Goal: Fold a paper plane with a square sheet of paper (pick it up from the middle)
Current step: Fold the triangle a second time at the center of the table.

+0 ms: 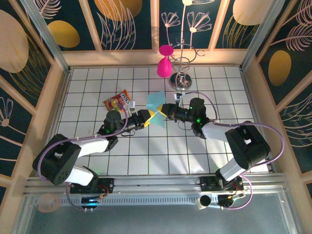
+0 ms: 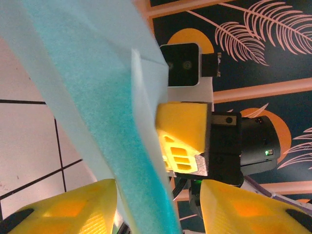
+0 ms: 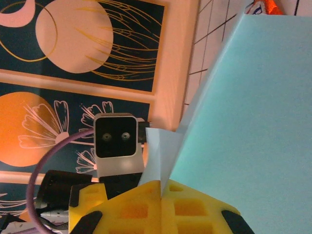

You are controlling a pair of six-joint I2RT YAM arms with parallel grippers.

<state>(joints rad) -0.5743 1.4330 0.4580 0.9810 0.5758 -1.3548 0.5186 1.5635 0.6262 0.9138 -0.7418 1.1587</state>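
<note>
The light-blue sheet of paper [image 1: 156, 102], partly folded, is held up off the table between the two arms. My right gripper [image 1: 164, 111] is shut on it near the middle; in the right wrist view the yellow fingers [image 3: 131, 209] press together on a folded flap of the paper [image 3: 253, 112]. My left gripper [image 1: 149, 118] faces it from the left and is open. In the left wrist view the paper [image 2: 102, 112] runs down between the spread yellow fingers [image 2: 73, 209], nearer the left one. The right gripper's yellow finger [image 2: 183, 131] shows behind the sheet.
A red-and-yellow snack packet [image 1: 118, 101] lies on the white tiled table [image 1: 146, 156] left of the paper. A pink vase [image 1: 164, 66] and a metal wire stand [image 1: 181, 78] sit at the back. Wooden-framed patterned walls enclose the table.
</note>
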